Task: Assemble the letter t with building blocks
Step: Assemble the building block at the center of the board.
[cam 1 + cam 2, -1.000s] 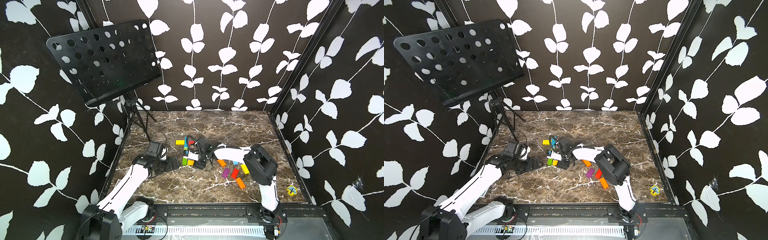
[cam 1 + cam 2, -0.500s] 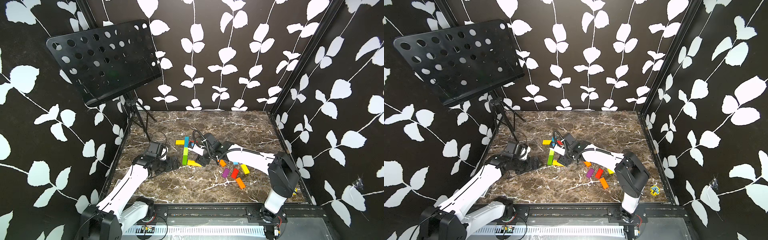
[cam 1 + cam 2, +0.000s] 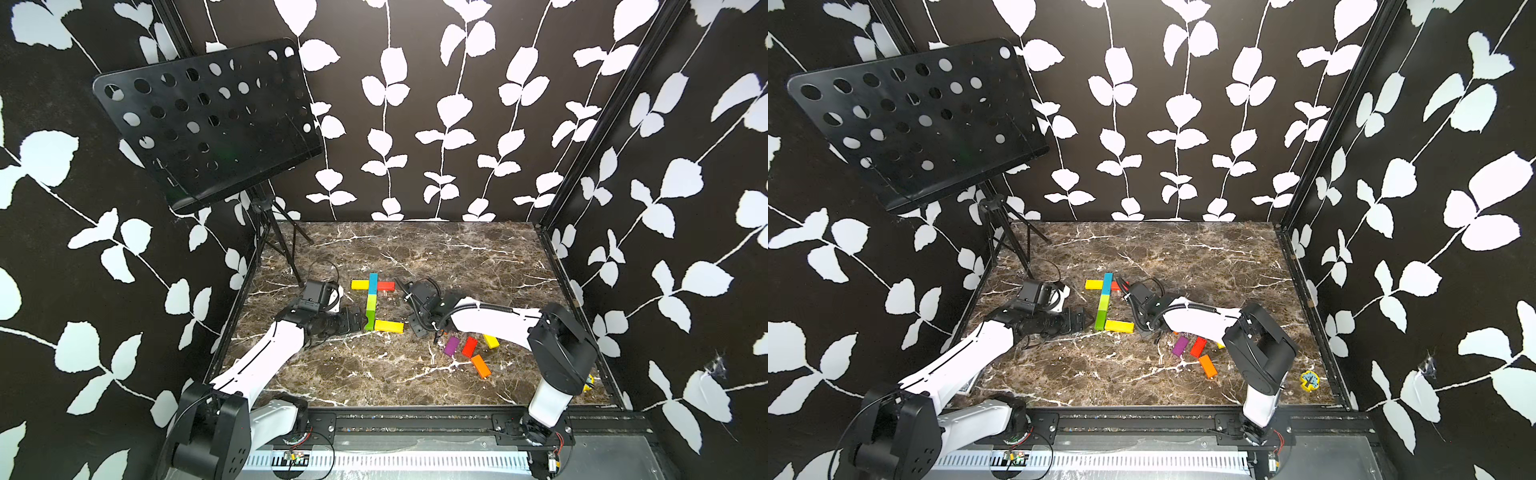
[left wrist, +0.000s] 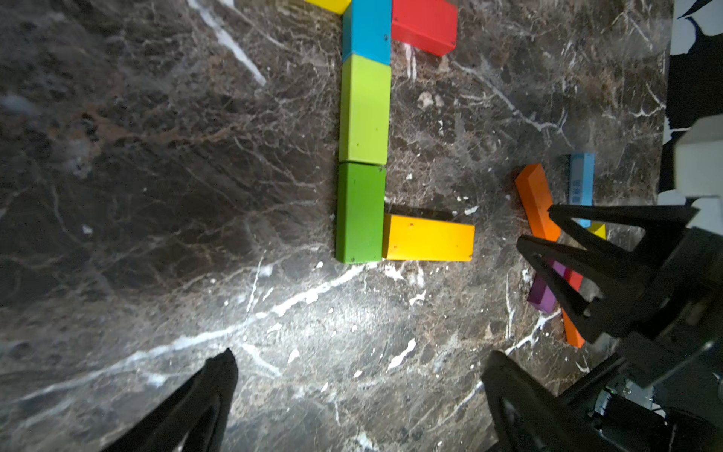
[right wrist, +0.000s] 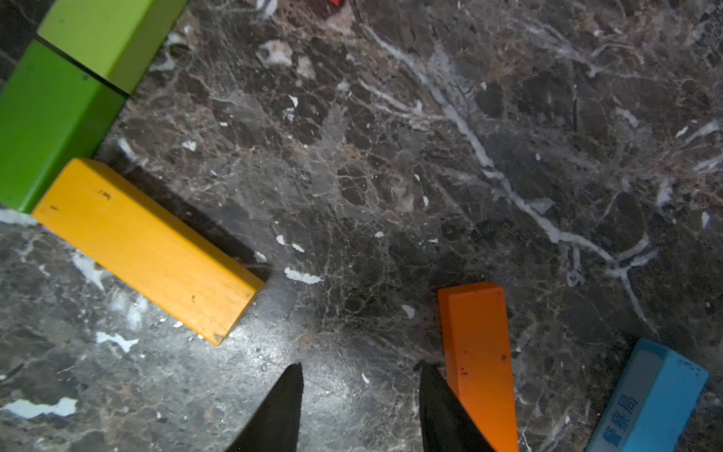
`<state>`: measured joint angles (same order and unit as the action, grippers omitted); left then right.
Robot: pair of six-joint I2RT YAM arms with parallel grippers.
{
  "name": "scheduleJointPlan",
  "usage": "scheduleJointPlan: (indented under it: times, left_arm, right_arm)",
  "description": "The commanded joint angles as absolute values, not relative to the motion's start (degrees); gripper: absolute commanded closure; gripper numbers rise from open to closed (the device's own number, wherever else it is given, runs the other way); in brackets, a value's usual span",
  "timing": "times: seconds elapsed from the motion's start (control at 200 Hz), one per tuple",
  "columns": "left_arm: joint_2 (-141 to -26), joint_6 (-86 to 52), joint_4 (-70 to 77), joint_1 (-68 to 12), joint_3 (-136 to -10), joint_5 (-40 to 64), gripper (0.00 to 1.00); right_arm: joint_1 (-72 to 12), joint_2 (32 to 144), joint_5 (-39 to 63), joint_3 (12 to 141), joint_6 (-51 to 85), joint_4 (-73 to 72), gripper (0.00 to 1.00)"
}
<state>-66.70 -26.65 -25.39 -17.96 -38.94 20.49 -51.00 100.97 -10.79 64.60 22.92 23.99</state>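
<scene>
Right pincer (image 5: pixel 360 395): fingers partly spread with only bare marble between them, pinching nothing; low over the bench, just past the free end of the foot of the letter t (image 3: pixel 371 305).
Nearest edge: a long orange wooden block (image 5: pixel 479 352) lies just beside one fingertip; whether they touch I cannot tell.
Next out: a light blue block with printed characters (image 5: pixel 657 399), farther from the letter t than the orange one.
Left pincer (image 4: pixel 362 375): spread wide, empty, near the base of the stem on the side away from the foot.
Letter t: flat on the brown marble bench (image 3: pixel 415 257). The stem runs blue, light green, dark green; the crossbar is yellow and red, and a yellow bar (image 3: pixel 389 326) forms the foot, butted against the dark green.
Loose blocks: purple (image 3: pixel 451 345), red (image 3: pixel 470 346), orange (image 3: pixel 480 365) and yellow (image 3: pixel 491 341), clustered beyond the foot.
Open room: bare marble from the top of the letter t to the rear wall, and from its base to the front rail.
Far edge: a black perforated music stand (image 3: pixel 208 120) at the rear corner.
</scene>
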Motion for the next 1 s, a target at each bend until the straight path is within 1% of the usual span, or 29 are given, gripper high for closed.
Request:
scheduleJointPlan:
  times: [0.0, 0.52, 0.87, 0.995]
  left_arm:
    - [-66.8, -24.8, -21.9, -18.2, -38.5, 20.2, 0.01]
    - [-74.1, -24.9, -14.0, -21.7, -36.6, 23.9, 0.01]
    - [-77.5, -25.2, -11.8, -21.9, -36.3, 24.8, 0.01]
    - [-78.2, -25.2, -10.9, -21.9, -35.8, 24.7, 0.01]
  right_arm:
    - [-51.6, 102.8, -11.9, 66.0, 27.2, 23.1, 0.52]
    - [-51.7, 106.5, -8.5, 66.2, 29.4, 20.4, 0.52]
    - [-51.7, 108.1, -8.1, 67.4, 29.1, 20.1, 0.52]
    - [-51.7, 108.5, -8.1, 67.1, 29.3, 20.1, 0.50]
